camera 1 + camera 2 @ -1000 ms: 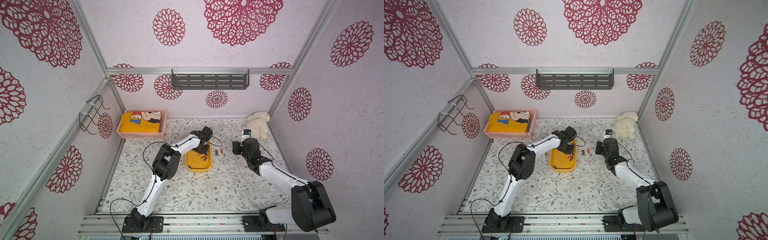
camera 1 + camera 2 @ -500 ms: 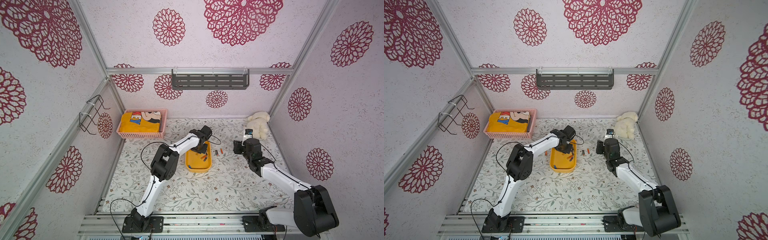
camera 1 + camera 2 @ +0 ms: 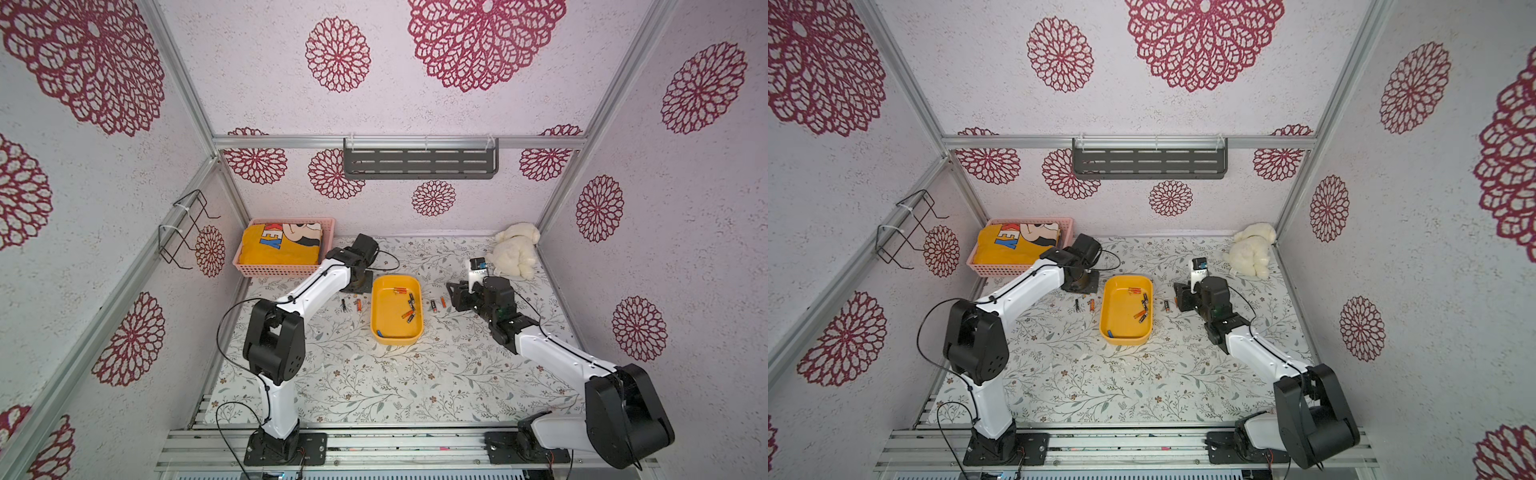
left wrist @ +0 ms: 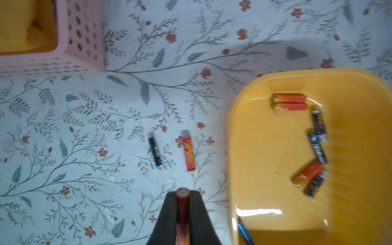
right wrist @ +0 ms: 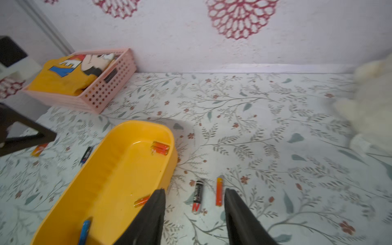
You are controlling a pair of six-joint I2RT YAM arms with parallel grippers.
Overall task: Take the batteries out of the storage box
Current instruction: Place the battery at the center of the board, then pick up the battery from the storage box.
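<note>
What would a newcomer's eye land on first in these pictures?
The bright yellow storage box mid-table, a few batteries scattered inside, four more lying on the floral table either side. Next, the left gripper pinching an orange battery beside the box, and the white plush toy in the far corner.

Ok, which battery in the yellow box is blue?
The lone blue battery at the storage box's near end; the others are orange or black.

The left arm (image 3: 316, 286) and right arm (image 3: 552, 351) are built of white rounded links joined by bulky black joint housings (image 3: 272, 347). A thin black cable (image 3: 219, 328) is looped along the left arm. Black screwed base plates (image 3: 316, 449) are mounted on the aluminium rail (image 3: 395, 440). The left gripper (image 4: 182, 193) and right gripper (image 5: 194, 191) are fitted with black tapered fingers (image 5: 239, 218).
</note>
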